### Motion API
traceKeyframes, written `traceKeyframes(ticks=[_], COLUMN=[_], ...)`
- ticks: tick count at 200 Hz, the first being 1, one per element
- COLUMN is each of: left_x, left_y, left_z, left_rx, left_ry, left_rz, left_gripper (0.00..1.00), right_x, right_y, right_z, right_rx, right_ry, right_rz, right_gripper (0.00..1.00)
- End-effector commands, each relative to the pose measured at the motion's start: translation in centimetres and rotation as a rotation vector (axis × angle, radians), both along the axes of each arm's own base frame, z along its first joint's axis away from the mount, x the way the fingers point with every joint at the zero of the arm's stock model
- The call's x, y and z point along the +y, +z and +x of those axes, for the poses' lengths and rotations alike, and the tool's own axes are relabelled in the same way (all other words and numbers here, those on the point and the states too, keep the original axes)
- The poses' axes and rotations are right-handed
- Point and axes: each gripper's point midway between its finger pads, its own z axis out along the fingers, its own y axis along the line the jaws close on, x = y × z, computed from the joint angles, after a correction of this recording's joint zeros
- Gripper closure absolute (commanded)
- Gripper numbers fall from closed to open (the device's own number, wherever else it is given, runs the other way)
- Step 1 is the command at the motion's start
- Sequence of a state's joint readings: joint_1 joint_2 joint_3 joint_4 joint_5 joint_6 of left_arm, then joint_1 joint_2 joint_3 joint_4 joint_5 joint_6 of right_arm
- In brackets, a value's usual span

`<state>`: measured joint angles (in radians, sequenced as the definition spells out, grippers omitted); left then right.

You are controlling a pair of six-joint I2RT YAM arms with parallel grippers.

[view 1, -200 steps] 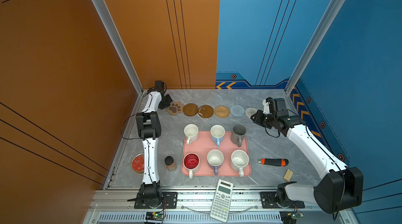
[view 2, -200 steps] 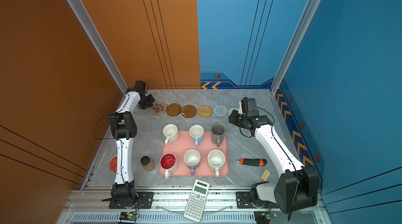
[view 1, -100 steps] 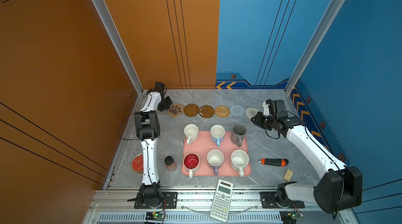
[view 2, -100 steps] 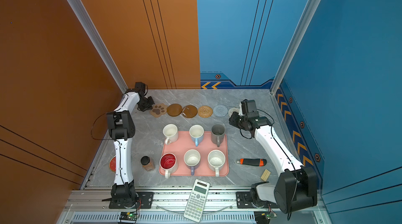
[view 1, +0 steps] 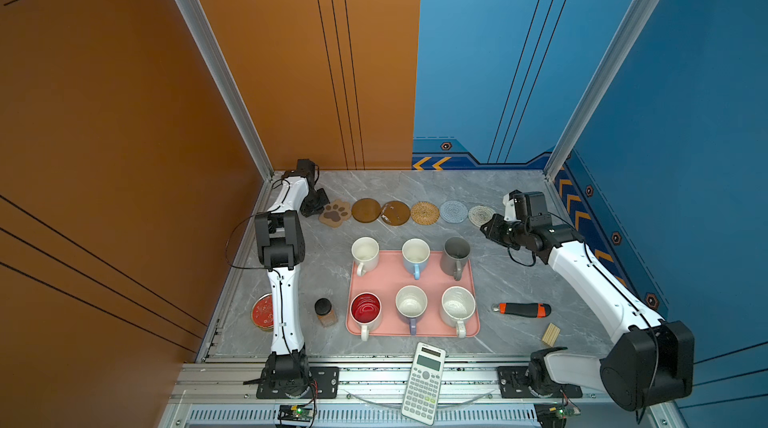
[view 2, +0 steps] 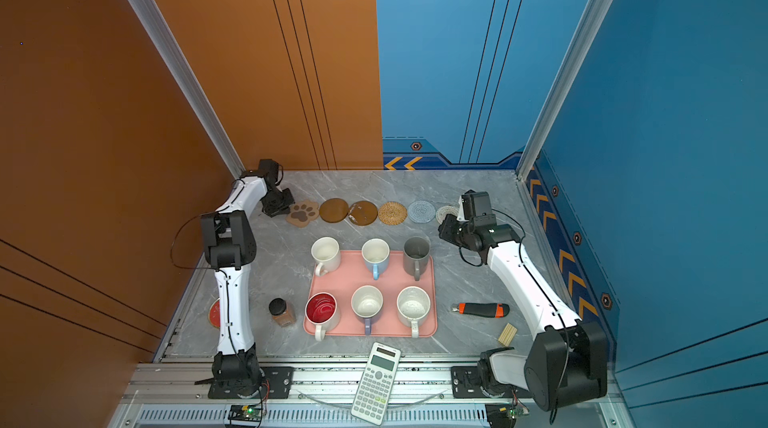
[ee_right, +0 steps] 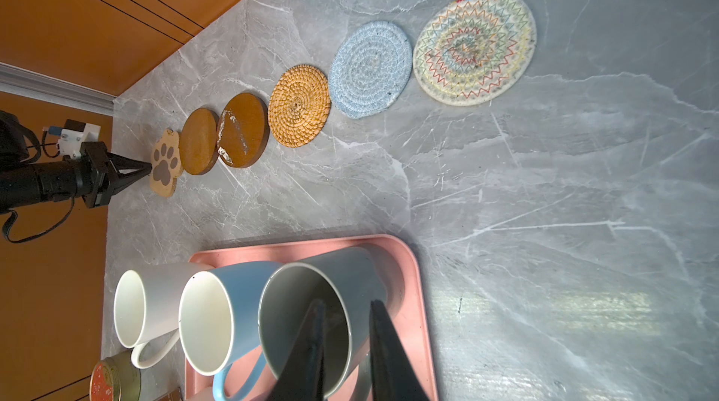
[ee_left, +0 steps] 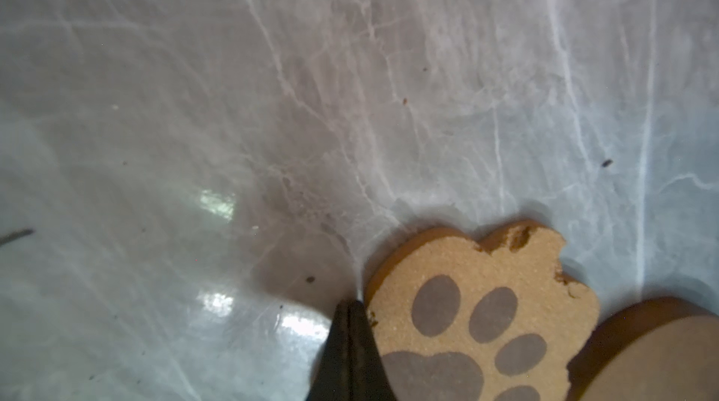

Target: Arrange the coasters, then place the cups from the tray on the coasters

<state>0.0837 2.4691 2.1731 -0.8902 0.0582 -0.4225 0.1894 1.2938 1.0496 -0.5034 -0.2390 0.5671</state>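
While coasters (view 1: 425, 212) lie in row across mid-frame in both top views, cups (view 1: 415, 253) stand on tray (view 1: 390, 276) below. Left gripper (ee_left: 352, 307) closed, empty, tip against paw coaster (ee_left: 482, 263). Right gripper (view 1: 487, 227) slightly parted, empty, right of grey cup (view 1: 456, 253).

No letters or digits are legible anywhere on this counter. The calculator (view 1: 424, 384) at the front edge shows a blank pale display, and its key legends are too small to make out. What does read is signage: two yellow chevrons (view 1: 432, 163) pointing left on the dark band at the foot of the back wall, with a small hexagon emblem (view 1: 446, 146) just above them. A run of orange chevrons (view 1: 567, 193) climbs the right wall's band, dotted with more hexagons. On the paw-shaped coaster (ee_left: 478, 321), a grey paw print shows sharp in the left wrist view. The red tin (ee_right: 103, 381) has lid markings, all unreadable.
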Motion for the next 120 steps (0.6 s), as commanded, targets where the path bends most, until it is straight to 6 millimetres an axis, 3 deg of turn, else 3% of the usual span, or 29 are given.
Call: traceKeyframes(ticks=[1, 51, 90, 120], left_x=[0.2, -0.8, -5.9, -11.3], left_y=[3.1, 7.6, 10.6, 13.1], left_z=[-1.0, -1.8, -2.8, -4.0], left_rx=[-0.012, -0.077, -0.133, -0.209], left_ry=[-0.008, -0.048, -0.220, -0.371], left_rz=[0.048, 0.092, 0.084, 0.093], left_gripper=[1.00, 1.00, 1.00, 1.00], right_x=[-0.1, -0.4, -0.5, -0.6], right_y=[0.7, 1.7, 2.5, 3.0], right_z=[-0.2, -0.3, -0.8, -1.6], right_rx=[-0.022, -0.048, -0.068, -0.072], right_ry=[-0.003, -0.004, 0.013, 0.028], right_rz=[0.021, 0.031, 0.023, 0.007], right_gripper=[0.80, 0.76, 0.73, 0.71])
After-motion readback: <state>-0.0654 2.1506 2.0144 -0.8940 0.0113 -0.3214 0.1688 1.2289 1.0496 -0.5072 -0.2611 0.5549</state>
